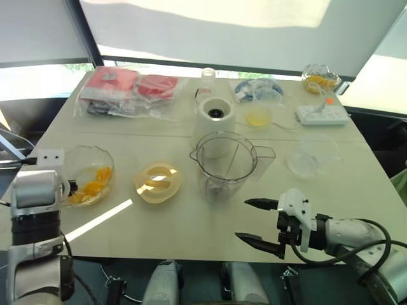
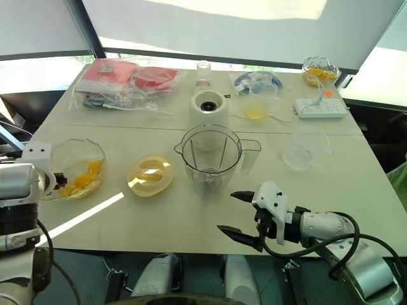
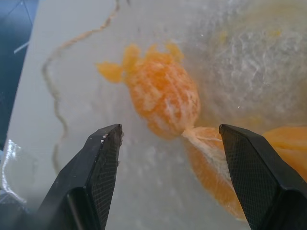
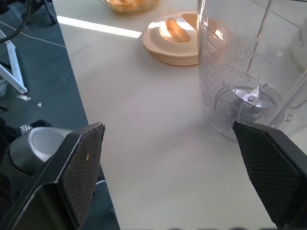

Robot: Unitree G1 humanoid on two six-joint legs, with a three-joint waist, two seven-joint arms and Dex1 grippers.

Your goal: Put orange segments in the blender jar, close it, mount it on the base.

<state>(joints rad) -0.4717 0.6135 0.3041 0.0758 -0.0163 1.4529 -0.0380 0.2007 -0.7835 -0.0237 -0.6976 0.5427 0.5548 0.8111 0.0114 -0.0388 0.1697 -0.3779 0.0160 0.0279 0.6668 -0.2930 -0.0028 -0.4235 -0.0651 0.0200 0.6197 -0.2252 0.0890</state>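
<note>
left hand point(image 3: 168, 139) hovering released over orange segments point(image 3: 163, 100) in bowl point(image 1: 87, 157), left | lid point(image 1: 158, 182) lying flat on worktop point(image 1: 172, 232) | blender jar point(image 1: 224, 164) standing empty, apart from base point(image 1: 215, 117) behind | right hand point(image 1: 243, 220) gaping open, near-right

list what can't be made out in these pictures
Orange segments: count unclear; left wrist view's edge cuts them off, left arm covers part of the glass bowl in eye views.
Plastic bags: contents too small through wrapping, eye views.
Blender jar: rim cut off, right wrist view.
</note>
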